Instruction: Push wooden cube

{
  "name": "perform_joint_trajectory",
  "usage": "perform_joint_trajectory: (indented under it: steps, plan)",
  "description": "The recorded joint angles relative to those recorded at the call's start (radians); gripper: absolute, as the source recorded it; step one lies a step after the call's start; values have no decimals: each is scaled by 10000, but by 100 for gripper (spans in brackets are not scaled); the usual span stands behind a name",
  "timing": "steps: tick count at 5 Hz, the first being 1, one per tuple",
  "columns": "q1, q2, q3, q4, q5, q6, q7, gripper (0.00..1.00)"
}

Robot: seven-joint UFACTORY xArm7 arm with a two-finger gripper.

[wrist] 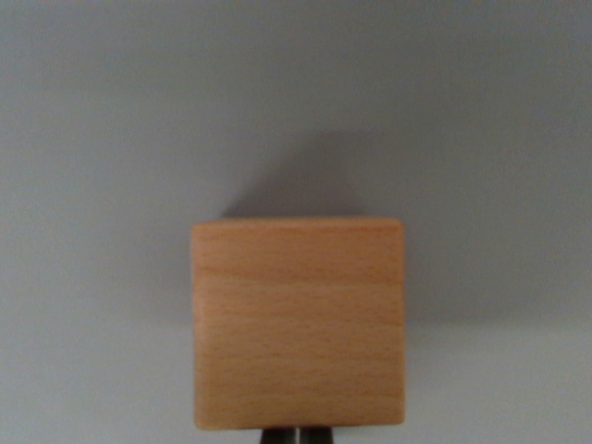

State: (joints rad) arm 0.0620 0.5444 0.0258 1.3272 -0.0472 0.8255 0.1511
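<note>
Worktop [102, 139]: plain, matte, pale grey-lilac surface filling the whole view. Lighting: soft, diffuse, brighter at the near edge, with a dim shadow patch [310, 176] mid-scene.

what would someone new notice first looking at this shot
The wooden cube grabs the eye first: a pale block with fine grain, filling the lower middle of the wrist view. It rests on a plain grey surface, with a soft shadow behind it. At the very bottom edge, just under the cube, the dark tips of the gripper peek in, set close together.
</note>
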Motion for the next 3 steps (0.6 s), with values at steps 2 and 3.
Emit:
perform_joint_trajectory:
  steps: [2, 3]
  plan:
    - [-2, 87, -3, 135, 0, 47, -7, 100]
    - [-2, 87, -3, 135, 0, 47, -7, 100]
